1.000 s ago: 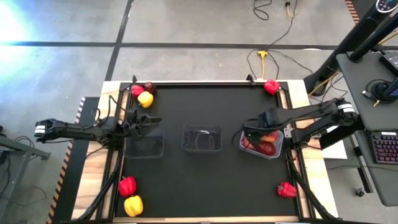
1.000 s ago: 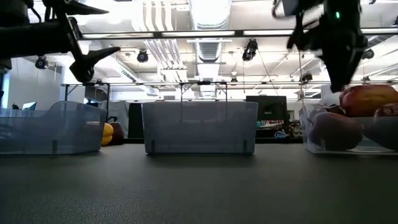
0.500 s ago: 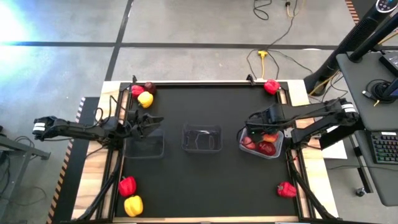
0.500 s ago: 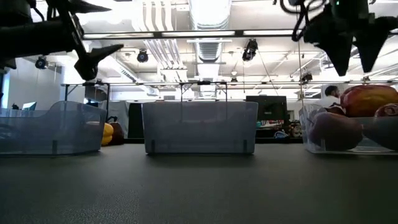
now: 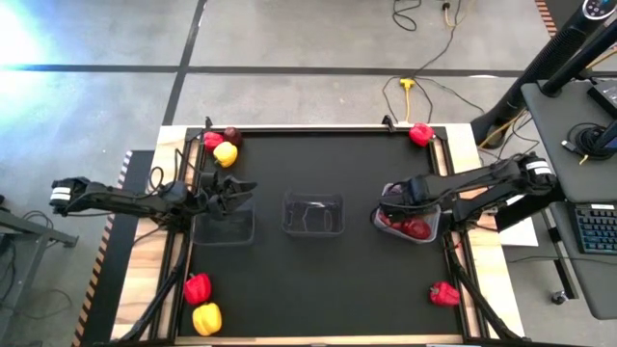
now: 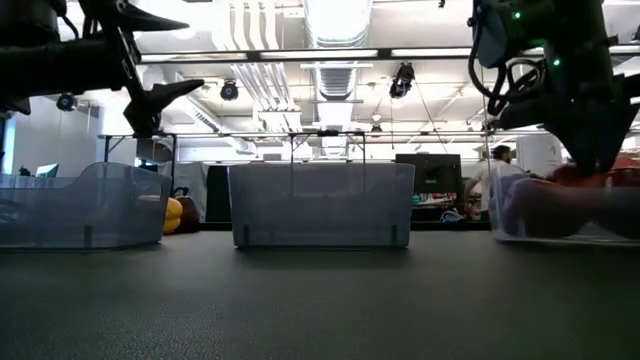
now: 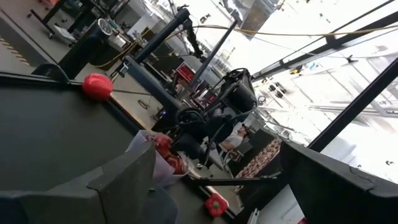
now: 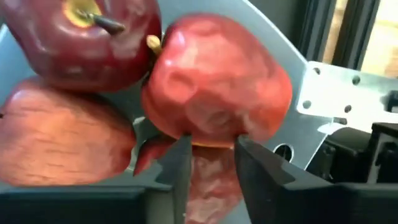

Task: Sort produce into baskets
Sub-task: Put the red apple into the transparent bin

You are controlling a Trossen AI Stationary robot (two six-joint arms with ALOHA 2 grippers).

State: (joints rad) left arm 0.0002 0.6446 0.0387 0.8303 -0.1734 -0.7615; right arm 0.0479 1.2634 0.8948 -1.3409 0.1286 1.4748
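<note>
The right gripper (image 5: 388,204) is down inside the right tub (image 5: 431,231), at the right side of the table (image 5: 318,280). In the right wrist view its fingers (image 8: 176,167) stand slightly apart under a red fruit (image 8: 217,87), with a narrow gap between them; they touch the fruit's underside, but whether they grip it cannot be told. One maroon apple lies against that fruit in the same tub. In the low view the gripper (image 6: 590,165) reaches into the tub (image 6: 560,205) over the fruits.

The left gripper (image 5: 236,188) hovers over the far edge of the left tub (image 5: 224,227), its fingers spread wide and holding nothing. In the low view it (image 6: 165,95) hangs above that tub (image 6: 85,205).

The middle tub (image 5: 312,214) stands between the other two.

Loose produce lies at the table's corners. At the far left a red pepper (image 5: 212,140), a yellow pepper (image 5: 226,153) and a maroon apple (image 5: 232,135) sit bunched together. At the near left are a red pepper (image 5: 198,287) and a yellow pepper (image 5: 206,318). One red pepper (image 5: 421,134) lies at the far right and another (image 5: 443,293) at the near right.
</note>
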